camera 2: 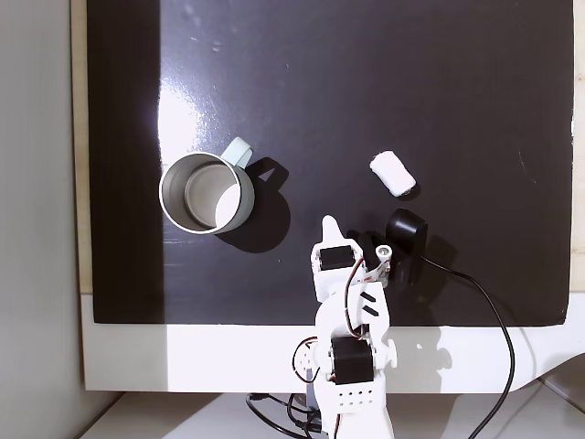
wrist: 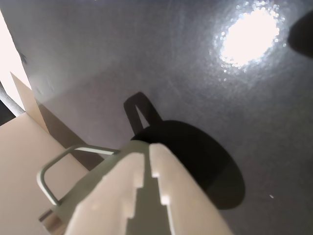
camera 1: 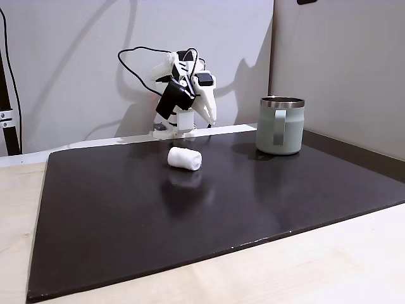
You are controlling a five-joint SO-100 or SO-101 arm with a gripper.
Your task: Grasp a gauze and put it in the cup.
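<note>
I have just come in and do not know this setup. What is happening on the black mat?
A white robot arm is folded back near its base and holds nothing. Its gripper has the fingers together. The gauze lies untouched on the black mat. The cup stands upright and empty, apart from the gauze, so the task has not started.

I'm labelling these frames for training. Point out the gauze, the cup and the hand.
gauze [camera 1: 185, 158], fixed view, middle of the roll's side.
cup [camera 1: 280, 134], fixed view, green wall beside the handle.
hand [wrist: 147, 149], wrist view, between the fingertips.
</note>
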